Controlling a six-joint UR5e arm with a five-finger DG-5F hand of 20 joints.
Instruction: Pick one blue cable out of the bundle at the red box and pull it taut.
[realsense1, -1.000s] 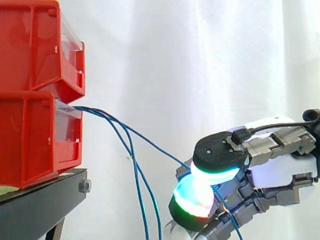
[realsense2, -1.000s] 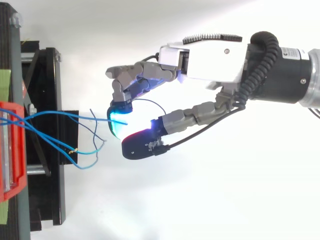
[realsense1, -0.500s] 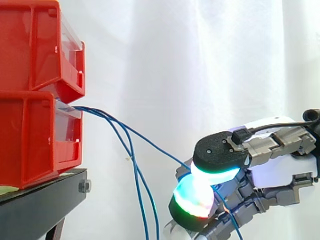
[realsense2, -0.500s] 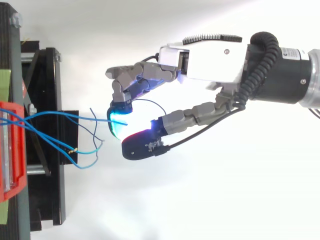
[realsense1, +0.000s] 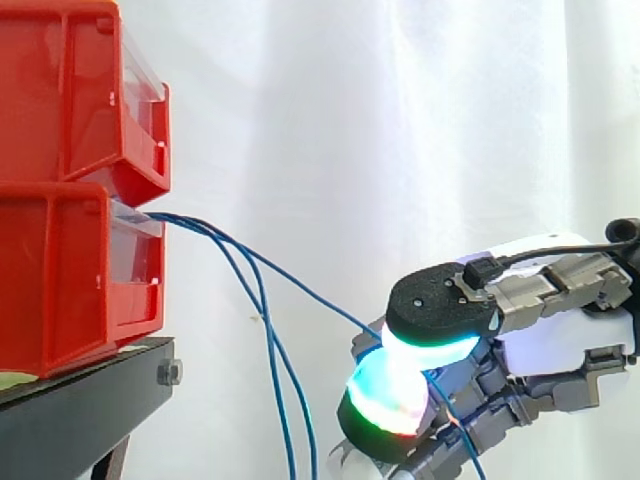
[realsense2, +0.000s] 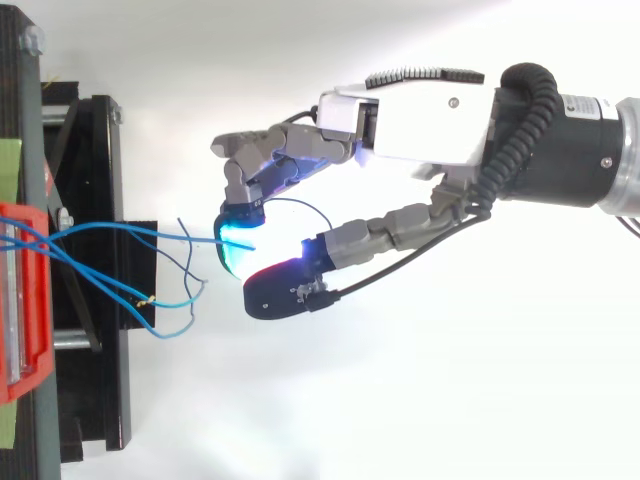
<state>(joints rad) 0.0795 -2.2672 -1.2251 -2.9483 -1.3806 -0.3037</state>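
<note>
Blue cable (realsense1: 320, 298) is the thing I'm watching: one strand leaves the front lip of the lower red bin (realsense1: 60, 280) and slopes down and away in a nearly straight line until it goes in between the glowing pads (realsense1: 385, 395) of the hand (realsense2: 420, 120). From the side, the thumb's black-backed pad sits on top of a finger pad with the strand pinched between them, and a short tail of it comes out below the hand. From above, I see the same strand reaching across open space from the bin to the cyan fingertip, with the thumb curled in just beside it. The rest of the bundle (realsense2: 172, 304) hangs slack from the same bin, drooping near the black stand (realsense1: 80, 410), well apart from the hand, loose ends free. A second red bin (realsense1: 70, 90) is stacked on the lower one, and a white curtain (realsense1: 400, 120) hangs behind everything.
</note>
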